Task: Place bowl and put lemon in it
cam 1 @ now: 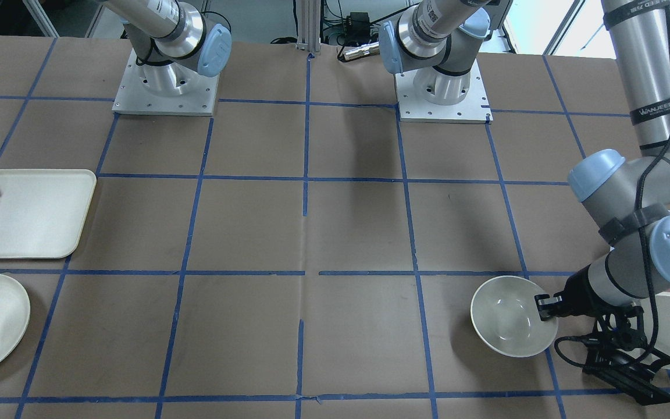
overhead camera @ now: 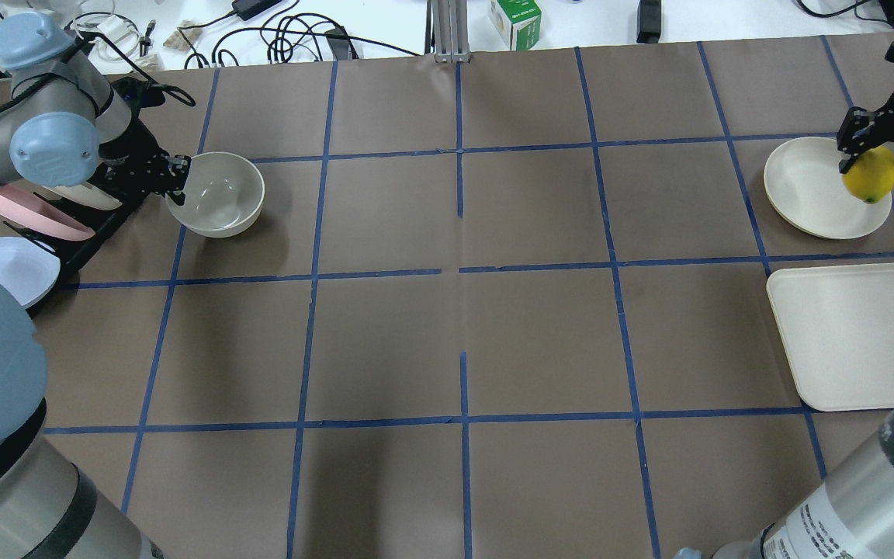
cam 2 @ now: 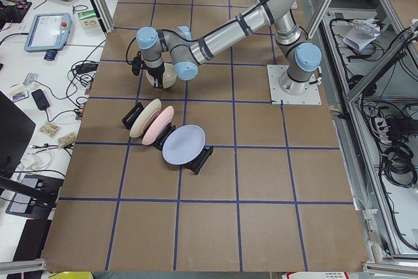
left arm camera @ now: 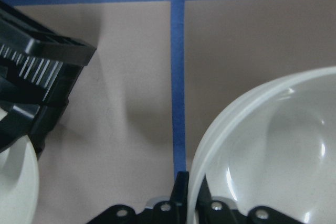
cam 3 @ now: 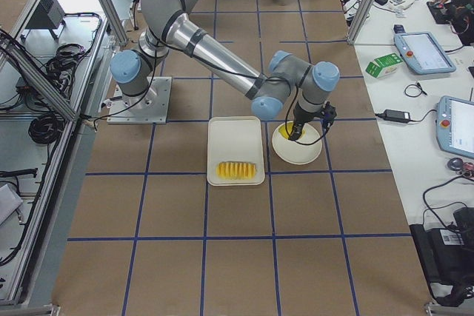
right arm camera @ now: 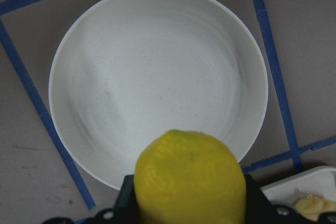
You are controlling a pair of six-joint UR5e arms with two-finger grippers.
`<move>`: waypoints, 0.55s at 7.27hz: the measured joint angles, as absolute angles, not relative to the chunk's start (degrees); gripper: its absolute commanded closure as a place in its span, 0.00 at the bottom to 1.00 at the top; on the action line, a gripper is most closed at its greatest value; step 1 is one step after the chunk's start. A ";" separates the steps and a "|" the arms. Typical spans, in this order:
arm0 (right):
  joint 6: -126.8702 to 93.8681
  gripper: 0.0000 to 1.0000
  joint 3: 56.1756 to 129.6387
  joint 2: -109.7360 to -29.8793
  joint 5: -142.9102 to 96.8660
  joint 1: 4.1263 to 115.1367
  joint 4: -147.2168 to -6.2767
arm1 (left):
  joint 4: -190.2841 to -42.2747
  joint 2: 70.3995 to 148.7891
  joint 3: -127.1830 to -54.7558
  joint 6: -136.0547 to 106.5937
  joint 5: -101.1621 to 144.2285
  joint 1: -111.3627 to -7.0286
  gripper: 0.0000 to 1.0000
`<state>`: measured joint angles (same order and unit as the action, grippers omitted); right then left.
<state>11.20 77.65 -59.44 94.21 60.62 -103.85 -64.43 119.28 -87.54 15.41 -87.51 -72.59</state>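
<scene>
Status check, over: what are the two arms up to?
Left gripper shut on bowl rim. Right gripper shut on lemon, over plate. Bowl and lemon at opposite table ends; dish rack beside bowl.

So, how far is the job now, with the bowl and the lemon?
Both pickups look done: the left gripper is shut on the rim of the bowl and the right gripper holds the lemon above a plate. In hand: placing the bowl, not yet released. Left: carry the lemon across the table into the bowl, which is empty.
</scene>
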 measured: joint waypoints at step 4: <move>10.53 1.00 77.48 -66.31 93.93 68.36 -96.93 | -64.93 115.95 -88.41 2.56 -79.46 -88.51 1.00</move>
